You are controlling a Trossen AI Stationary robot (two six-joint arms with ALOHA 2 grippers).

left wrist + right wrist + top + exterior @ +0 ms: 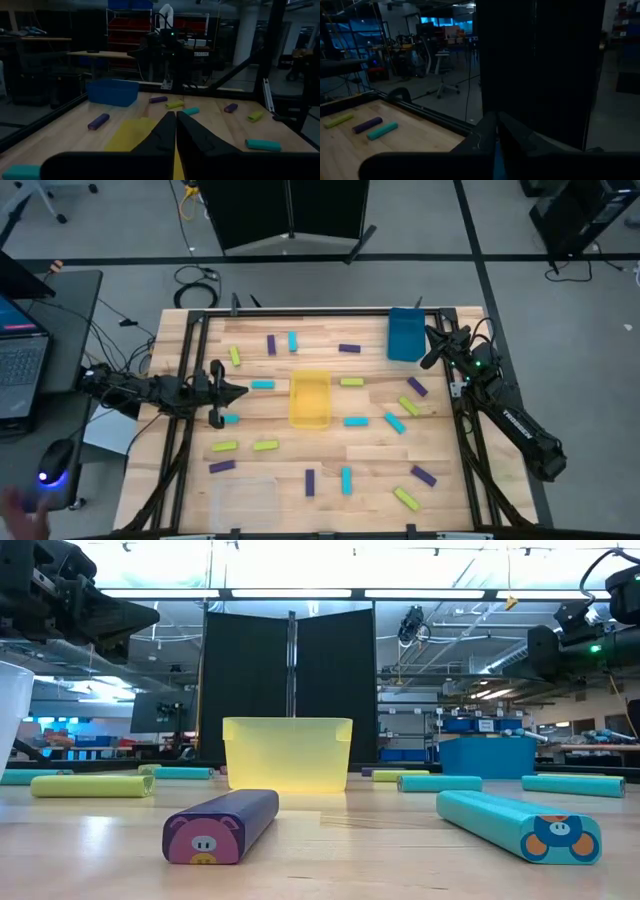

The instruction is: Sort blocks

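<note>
Cyan, yellow-green and purple blocks lie flat, scattered over the wooden table (330,460). In the low view a purple block (220,828) and a cyan block (520,823) lie nearest. My left gripper (243,392) hovers shut over the table's left part, pointing at the yellow bin (309,400); its shut fingertips (176,116) show in the left wrist view. My right gripper (432,345) is shut and raised beside the blue bin (405,335) at the far right; its tips (496,117) point past the table's far edge. Neither holds a block.
The yellow bin (288,754) stands mid-table and the blue bin (486,756) at the far right. A clear bin (245,500) sits near the near-left corner. A black frame (190,360) edges the table. A laptop (20,360) stands off the left side.
</note>
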